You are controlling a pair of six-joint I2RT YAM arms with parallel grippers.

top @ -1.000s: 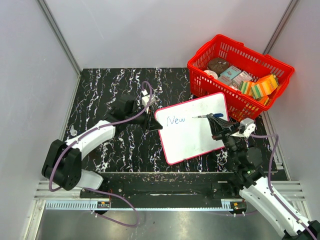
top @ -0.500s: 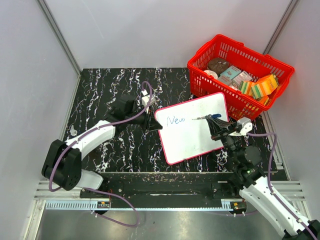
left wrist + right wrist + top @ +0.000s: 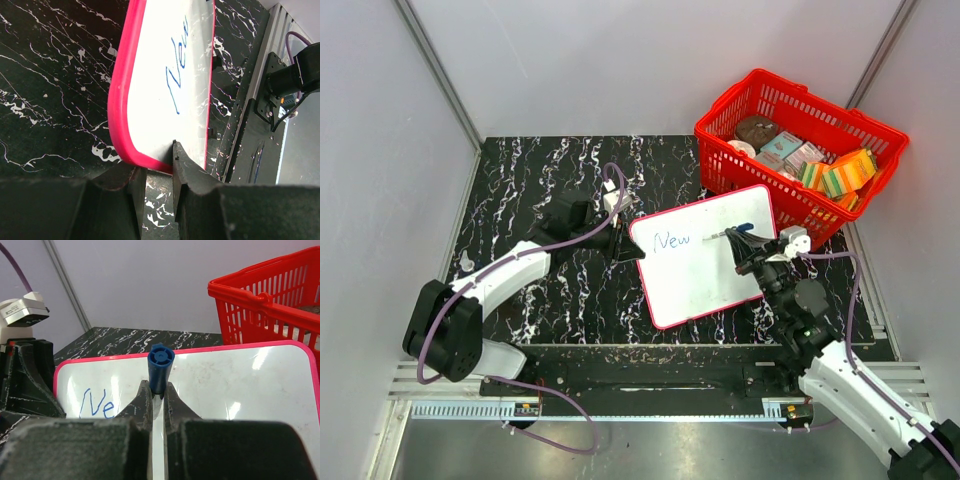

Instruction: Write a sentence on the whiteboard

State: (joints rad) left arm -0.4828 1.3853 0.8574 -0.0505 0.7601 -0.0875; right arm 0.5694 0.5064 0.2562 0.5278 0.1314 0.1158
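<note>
Top external: red basket (image 3: 716,160) beside whiteboard (image 3: 700,280)

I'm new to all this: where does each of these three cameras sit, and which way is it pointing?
Top external: above and behind the arms, looking down on the table, whiteboard and red basket; both arms show.
Left wrist: on the left arm, looking along the left gripper, shut on the whiteboard's rim; only its fingers show.
Right wrist: on the right arm, facing across the whiteboard toward the basket; the right gripper shows, pinching a blue marker.
Shared: all three show the blue writing.
</note>
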